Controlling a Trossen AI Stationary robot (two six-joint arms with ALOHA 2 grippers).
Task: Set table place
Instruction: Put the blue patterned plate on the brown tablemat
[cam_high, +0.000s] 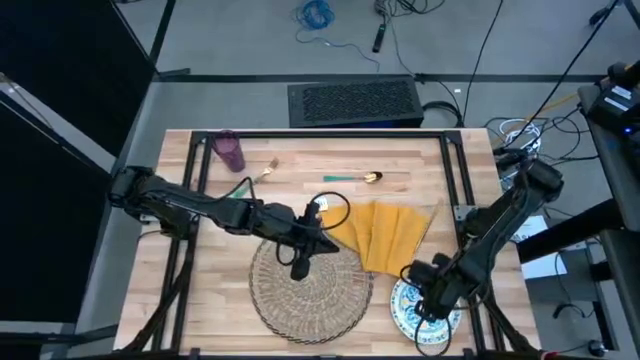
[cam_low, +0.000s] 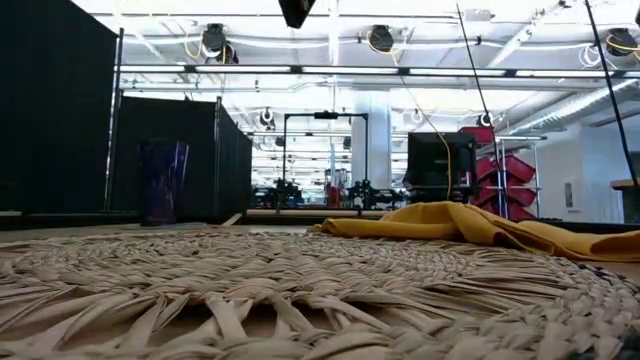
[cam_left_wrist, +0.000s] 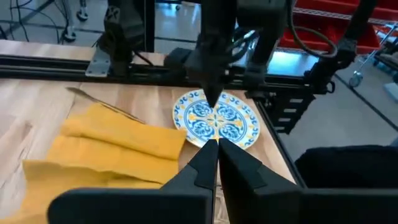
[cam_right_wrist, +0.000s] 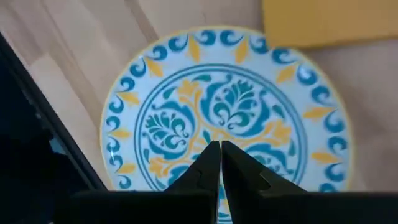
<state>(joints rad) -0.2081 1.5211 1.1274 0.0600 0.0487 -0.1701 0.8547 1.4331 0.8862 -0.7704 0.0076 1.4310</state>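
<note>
The round woven placemat (cam_high: 310, 292) lies flat at the table's near middle. My left gripper (cam_high: 300, 264) hangs shut over its far part, well above it, with its tip at the top of the low view (cam_low: 295, 10). At the near right the white plate with the teal pattern (cam_right_wrist: 224, 112) lies flat on the wood, and my right gripper (cam_right_wrist: 219, 149) stands shut over its middle. The yellow napkin (cam_high: 385, 235) lies folded between mat and plate. A fork (cam_high: 262, 175), a spoon (cam_high: 350, 178) and the purple cup (cam_high: 230, 152) sit toward the far edge. My right gripper points down at the middle of the plate (cam_left_wrist: 214, 115) with its fingers shut. I cannot tell whether its fingertips (cam_left_wrist: 211, 99) touch the plate or stop just above it.
Black metal rails (cam_high: 320, 134) frame the table, and one runs close beside the plate on the right (cam_right_wrist: 37, 124). Bare wood (cam_high: 220, 290) lies left of the mat. A dark box (cam_high: 352, 102) stands beyond the far edge.
</note>
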